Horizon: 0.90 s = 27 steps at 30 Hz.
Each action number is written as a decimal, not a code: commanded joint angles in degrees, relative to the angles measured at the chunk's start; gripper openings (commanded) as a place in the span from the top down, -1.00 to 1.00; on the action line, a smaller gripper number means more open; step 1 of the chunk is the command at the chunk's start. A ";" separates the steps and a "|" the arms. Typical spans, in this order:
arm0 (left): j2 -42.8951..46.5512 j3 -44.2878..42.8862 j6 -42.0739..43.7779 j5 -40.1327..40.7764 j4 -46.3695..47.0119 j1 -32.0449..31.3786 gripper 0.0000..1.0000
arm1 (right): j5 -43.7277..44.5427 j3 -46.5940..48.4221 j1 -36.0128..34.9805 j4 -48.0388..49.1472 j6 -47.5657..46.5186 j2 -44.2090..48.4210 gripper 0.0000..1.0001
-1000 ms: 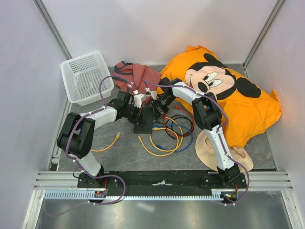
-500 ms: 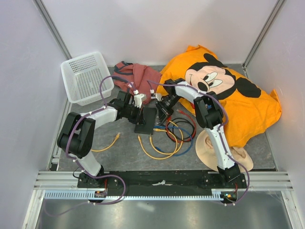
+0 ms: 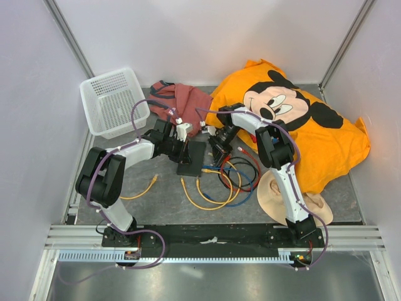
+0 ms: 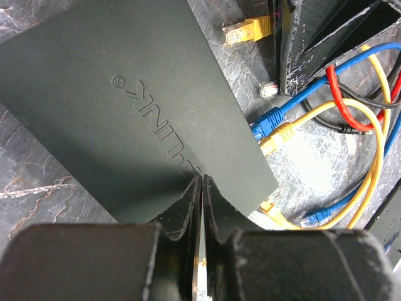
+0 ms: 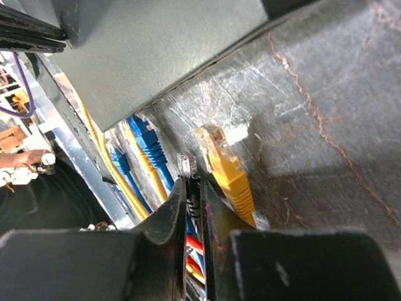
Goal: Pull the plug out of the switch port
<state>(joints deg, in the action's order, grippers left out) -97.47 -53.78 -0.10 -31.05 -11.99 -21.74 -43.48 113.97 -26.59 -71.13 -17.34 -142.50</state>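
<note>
The switch is a flat matte-black box lying mid-table; it fills the left wrist view. My left gripper is shut, with its tips pressed on the switch's top near one edge. My right gripper is just right of the switch and shut on a black cable's clear plug, which is free of the switch and a short gap from its port edge. That plug also shows in the left wrist view. A blue plug and a yellow plug sit at the switch's port edge.
A loose yellow plug lies beside my right fingers. Coiled yellow, blue, red and black cables lie right of the switch. A white basket, red cloth, orange Mickey pillow and a beige hat surround the area.
My right gripper has drawn back to the right, away from the switch, taking the black cable's plug with it. My left gripper has stayed on the switch.
</note>
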 commanded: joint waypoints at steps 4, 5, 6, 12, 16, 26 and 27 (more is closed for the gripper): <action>-1.58 -0.19 1.42 2.83 -1.99 -0.15 0.78 | 28.27 -2.18 2.59 6.36 -5.77 -2.44 0.99; -1.67 -0.27 1.33 2.75 -2.07 -0.24 0.78 | 29.32 -2.35 2.86 6.79 -5.77 -0.78 0.99; -1.84 -0.36 1.33 2.75 -2.16 -0.24 0.78 | 31.16 -2.61 3.21 7.32 -5.68 0.28 1.00; -2.20 -0.98 -0.85 2.48 -1.02 -0.41 0.78 | 40.66 -6.65 5.23 10.05 -5.16 9.77 1.00; -1.76 -0.36 -2.54 3.10 1.61 -1.29 0.78 | 46.63 -12.70 5.32 11.63 -5.25 16.70 0.99; -3.43 -1.59 -4.30 4.42 1.44 -1.38 0.78 | 59.56 -20.98 6.99 16.55 -7.00 24.28 1.00; -3.43 -1.59 -4.38 4.24 1.53 -1.38 0.78 | 60.18 -21.07 6.99 16.81 -7.18 24.63 0.99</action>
<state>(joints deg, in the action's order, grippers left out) -98.70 -54.81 -3.64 -30.46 -10.87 -22.96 7.27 94.06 -20.64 -56.90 -22.37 -121.84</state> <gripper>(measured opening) 0.109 0.141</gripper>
